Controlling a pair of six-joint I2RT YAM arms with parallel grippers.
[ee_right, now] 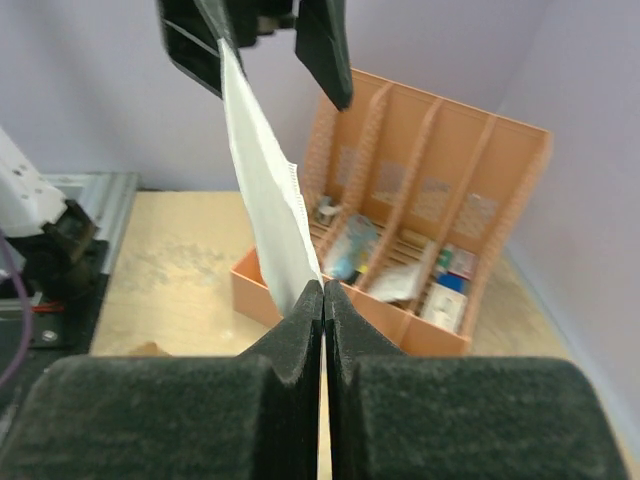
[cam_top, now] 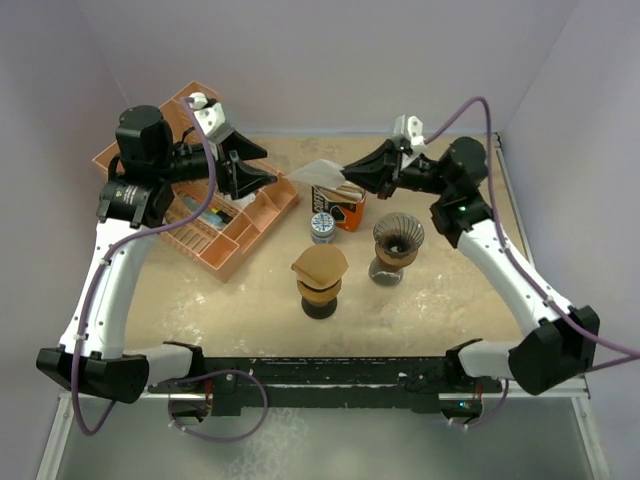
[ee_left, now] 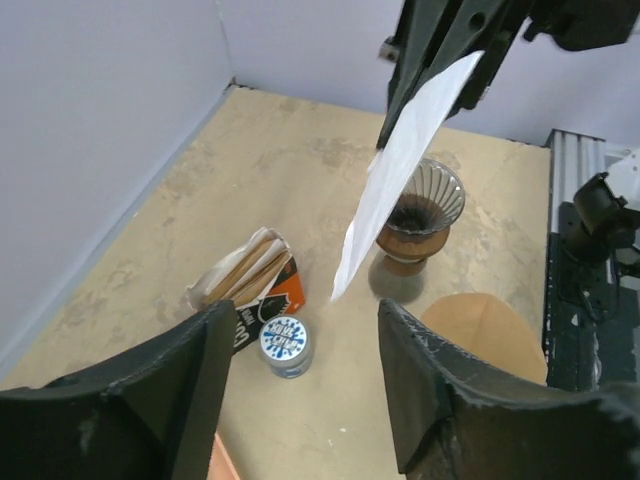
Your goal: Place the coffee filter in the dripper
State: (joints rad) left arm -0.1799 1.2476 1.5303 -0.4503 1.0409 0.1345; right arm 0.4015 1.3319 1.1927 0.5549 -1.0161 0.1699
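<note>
Near the middle of the table's (cam_top: 250,310) front edge stands a second dripper (cam_top: 320,268), already lined with brown paper. The empty dripper (cam_top: 398,232), dark ribbed glass on a stand, sits just right of it and a little farther back, with bare table to its front and right. Behind the two are a tin (cam_top: 322,227) and an opened box (cam_top: 340,207), just beside each other.

Above the box, off the table, hangs the filter (cam_top: 320,172), white and folded flat. The right gripper (cam_top: 352,178) pinches one edge, fingers pressed together on the paper. The left gripper (cam_top: 262,172) faces it with fingers spread on either side of the far end; I cannot tell whether a pad touches it. An organiser (cam_top: 240,225) fills the far left corner.

The filter looks very light and thin. It keeps its flat shape from one pinch, but would likely crease or tear if dragged. An edge pinch suits it, though it probably needs opening before it seats.

The way to the dripper is short, forward and right over box and tin. Coming down from above seems safest, since the dripper looks top-heavy and the lined one stands close.
</note>
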